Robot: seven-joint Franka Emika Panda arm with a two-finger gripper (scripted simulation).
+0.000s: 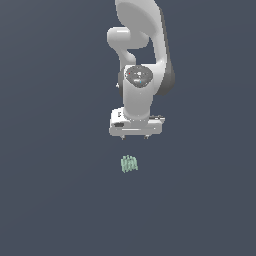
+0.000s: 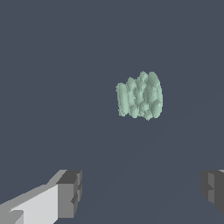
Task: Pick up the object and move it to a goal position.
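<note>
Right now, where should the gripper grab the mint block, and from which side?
Probably from above. The mint block lies alone on the floor, apart from the open gripper. Close the fingers across its short ribbed body, on two opposite sides.

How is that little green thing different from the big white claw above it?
The ribbed block is pale mint green; the gripper is white with dark grey fingertips. The block is far smaller than the gripper. The block lies apart on the dark surface; the gripper hangs from the arm, open and empty.
</note>
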